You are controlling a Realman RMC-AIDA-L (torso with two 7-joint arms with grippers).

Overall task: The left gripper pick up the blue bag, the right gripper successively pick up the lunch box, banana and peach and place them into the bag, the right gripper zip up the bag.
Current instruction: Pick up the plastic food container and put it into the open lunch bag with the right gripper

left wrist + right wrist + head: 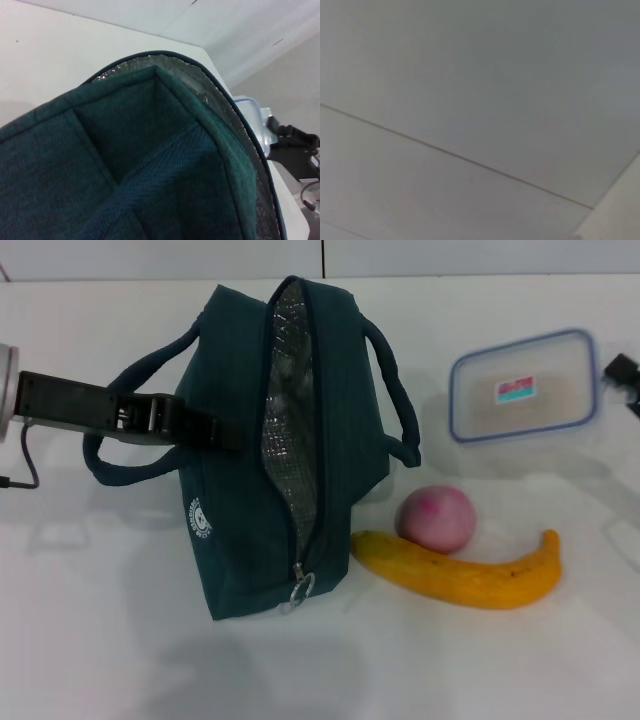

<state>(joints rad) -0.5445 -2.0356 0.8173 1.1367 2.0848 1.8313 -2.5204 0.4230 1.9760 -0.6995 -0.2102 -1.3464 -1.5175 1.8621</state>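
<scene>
The blue bag [240, 510] stands in the middle of the white table with its zip undone, showing the silver lining [285, 410]. My left gripper [205, 430] reaches in from the left and lies against the bag's left wall, inside the loop of the handle [110, 465]. The left wrist view is filled by the bag's fabric [125, 165] and its foil rim. My right gripper holds the lunch box [522, 388] up at the back right. A peach [436, 518] and a banana [465, 575] rest right of the bag. Only a black piece of my right gripper [624, 378] shows at the right edge, beside the lunch box.
The zip pull ring [301, 589] hangs at the bag's near end. The table's [100, 640] far edge meets a pale wall at the back. The right wrist view shows only a plain pale surface with a seam line.
</scene>
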